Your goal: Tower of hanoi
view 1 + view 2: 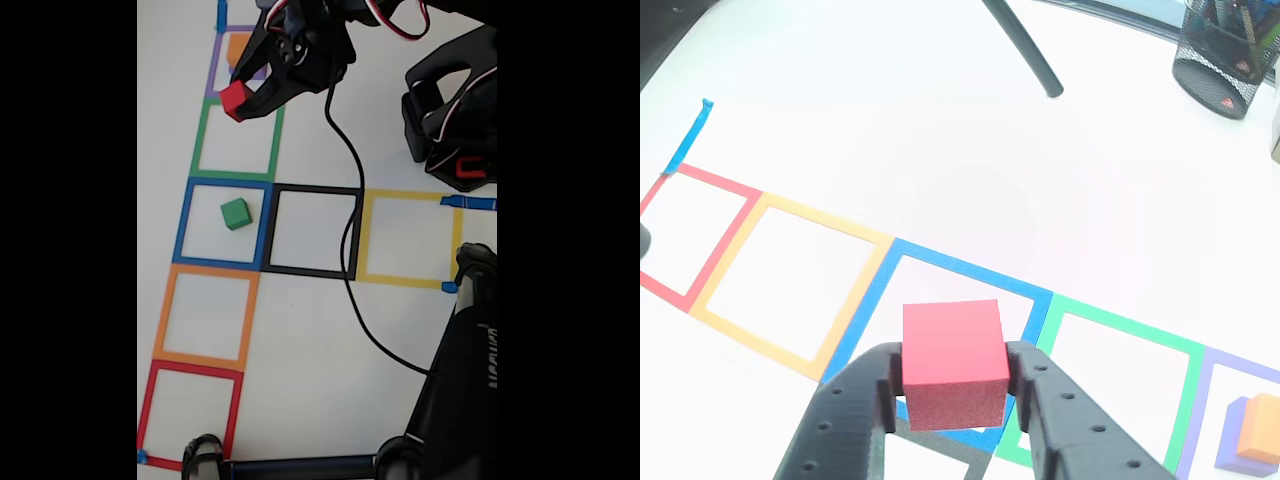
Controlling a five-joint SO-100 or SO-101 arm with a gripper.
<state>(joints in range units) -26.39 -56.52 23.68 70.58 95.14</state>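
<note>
In the fixed view my gripper [237,100] is shut on the red cube [234,98], held over the border between the purple and green tape squares. The green cube [236,213] lies alone inside the blue tape square [185,222]. The orange cube [238,47] sits in the purple tape square, partly hidden by the arm. In the other view the red cube [952,362] is clamped between the two black fingers [1040,400] of my gripper [954,385]. At the right edge, the orange cube [1262,425] rests on the purple cube [1232,452].
A column of red, orange, blue, green and purple tape squares runs down the white table, with a black square [312,230] and a yellow square [410,238] beside the blue one. A black cable [352,240] crosses them. A second black device [455,120] stands right. A mesh pen cup [1225,60] stands far off.
</note>
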